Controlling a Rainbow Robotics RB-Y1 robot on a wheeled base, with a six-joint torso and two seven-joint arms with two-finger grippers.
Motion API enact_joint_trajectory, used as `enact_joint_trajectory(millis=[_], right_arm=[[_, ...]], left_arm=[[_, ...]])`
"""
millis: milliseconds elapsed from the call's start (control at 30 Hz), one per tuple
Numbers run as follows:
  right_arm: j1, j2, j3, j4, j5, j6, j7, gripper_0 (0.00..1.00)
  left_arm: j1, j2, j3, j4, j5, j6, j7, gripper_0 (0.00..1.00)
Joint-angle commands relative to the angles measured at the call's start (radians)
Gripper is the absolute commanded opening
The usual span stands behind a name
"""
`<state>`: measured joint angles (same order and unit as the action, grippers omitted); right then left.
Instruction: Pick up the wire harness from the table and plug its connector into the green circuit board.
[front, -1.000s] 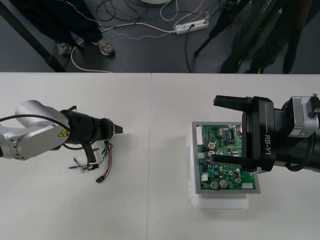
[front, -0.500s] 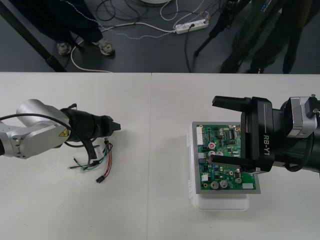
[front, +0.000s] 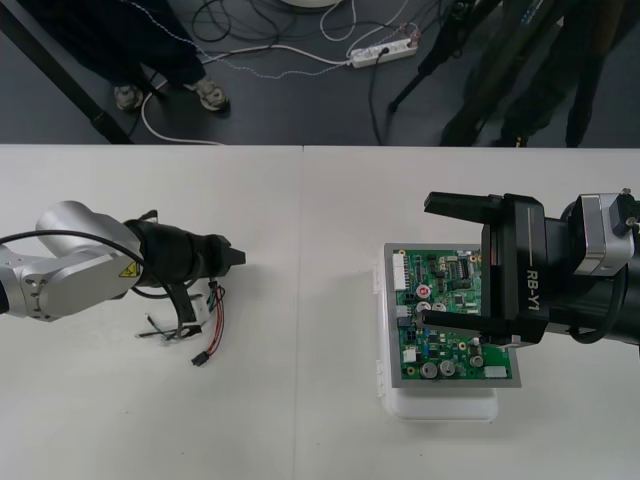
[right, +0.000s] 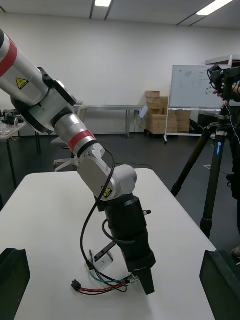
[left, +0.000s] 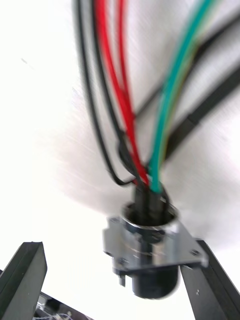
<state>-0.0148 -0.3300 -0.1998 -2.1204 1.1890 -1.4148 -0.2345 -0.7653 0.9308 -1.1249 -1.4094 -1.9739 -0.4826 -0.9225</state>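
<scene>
1. Shows the left gripper (front: 236, 258) at the 9 o'clock side of the table (front: 300, 420), released, fingers (left: 22, 280) spread wide.
2. Places the wire harness (front: 212, 318) on the table, at 7 o'clock from that gripper's tip, with the metal socket (left: 150, 250) between the spread fingers, flange just beside one of them, and the plug (front: 200, 359) at the wires' 6 o'clock end.
3. Sets the right gripper (front: 428, 260) at 3 o'clock, released, jaws wide apart above the green circuit board (front: 445, 280) on its white base (front: 445, 408).
</scene>
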Motion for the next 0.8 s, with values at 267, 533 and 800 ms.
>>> enact_joint_trajectory(millis=[267,533,800], right_arm=[[0.013,0.012,0.017,-0.030,0.004,0.010,0.029,1.00],[0.013,0.012,0.017,-0.030,0.004,0.010,0.027,1.00],[0.013,0.012,0.017,-0.030,0.004,0.010,0.027,1.00]], left_arm=[[0.024,0.043,-0.018,-0.059,0.001,0.042,-0.121,0.79],[0.031,0.049,-0.018,-0.059,-0.006,0.042,-0.131,0.79],[0.037,0.056,-0.018,-0.059,-0.013,0.042,-0.141,0.79]])
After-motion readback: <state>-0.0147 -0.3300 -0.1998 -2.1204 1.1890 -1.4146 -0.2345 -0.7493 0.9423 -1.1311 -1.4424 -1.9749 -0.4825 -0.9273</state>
